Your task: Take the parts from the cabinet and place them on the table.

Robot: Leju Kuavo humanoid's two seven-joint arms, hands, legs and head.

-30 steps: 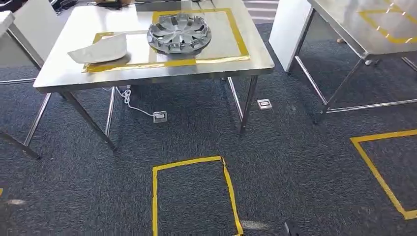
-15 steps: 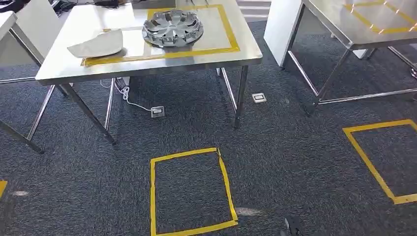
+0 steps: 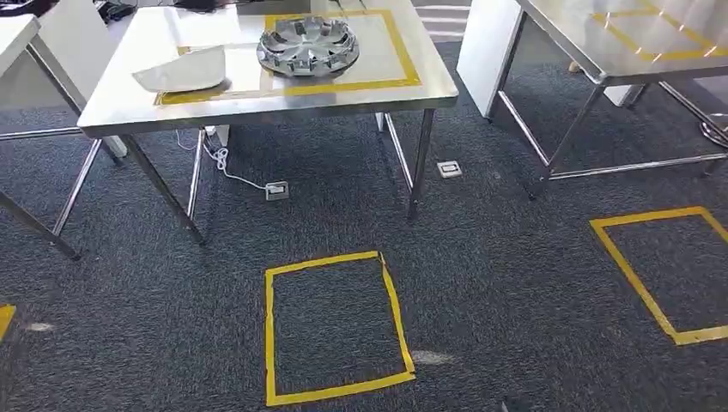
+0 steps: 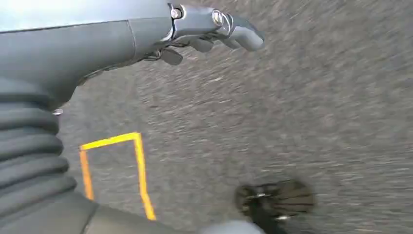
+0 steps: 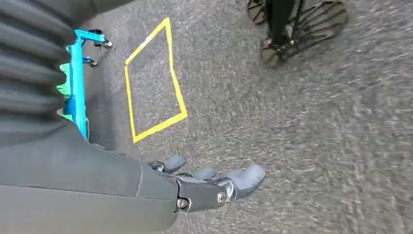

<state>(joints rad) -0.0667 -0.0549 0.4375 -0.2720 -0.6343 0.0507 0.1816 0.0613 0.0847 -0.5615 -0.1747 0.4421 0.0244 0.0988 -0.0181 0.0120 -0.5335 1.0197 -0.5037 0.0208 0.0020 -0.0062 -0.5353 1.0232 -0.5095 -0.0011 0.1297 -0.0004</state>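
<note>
The counter (image 3: 257, 107) stands at 11 o'clock in the head view, a steel top on slanted legs. Two parts already lie on it, each inside yellow tape outlines (image 3: 410, 60) that mark the drop zones. The wheel cover (image 3: 307, 45), a silver slotted disc, lies flat within the larger outline at 12 o'clock. The white panel (image 3: 183, 70), a curved pale piece, lies just beside it toward 10 o'clock, on the smaller outline. Both sit well in from the counter edge, presumably so they cannot slide off.

A yellow floor square (image 3: 336, 326) lies at 6 o'clock on the dark carpet (image 3: 498, 266), in front of the counter; it appears to mark a standing station for placement. A second floor square (image 3: 665, 270) lies at 4 o'clock, before a second counter (image 3: 601, 51) at 1 o'clock, which carries its own tape outline.

The left hand (image 4: 209, 29) hangs over the carpet and holds nothing; its fingers (image 4: 243, 35) are loosely extended and apart. The right hand (image 5: 209, 185) also hangs unloaded, its fingers (image 5: 248, 176) slightly spread. Both arms hang low, which suits walking rather than carrying.

No cabinet is visible. Judgement: the robot is between deliveries, and the next part must be fetched from the cabinet.
</note>
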